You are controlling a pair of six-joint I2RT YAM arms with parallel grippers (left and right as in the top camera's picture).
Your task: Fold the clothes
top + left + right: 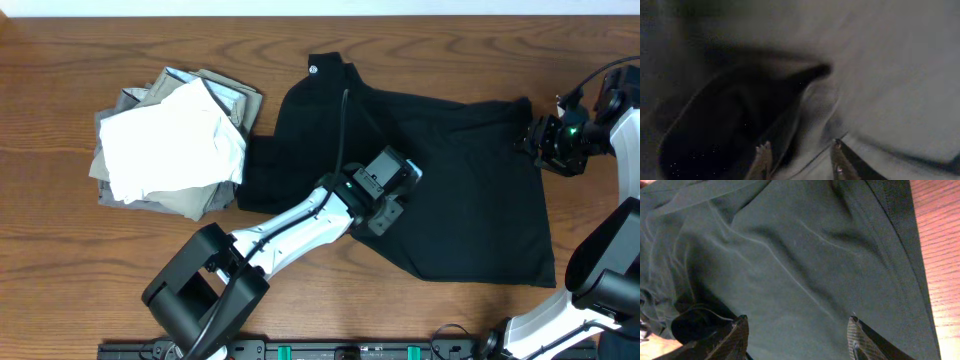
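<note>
Now | left claw [800,150] apart, over black T-shirt [470,190] middle | right claw [797,325] apart, over its edge

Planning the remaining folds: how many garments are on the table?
3 visible: black T-shirt spread at centre, white garment heaped at left, grey garment beneath it; others may be hidden.

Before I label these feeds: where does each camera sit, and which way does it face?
Overhead: above the table, facing straight down; black T-shirt, clothes pile, both arms show.
Left wrist: on the left arm, close above dark fabric; left jaws apart at bottom.
Right wrist: on the right arm, facing shirt edge and table; right jaws apart.
Shared: all three see the T-shirt.
</note>
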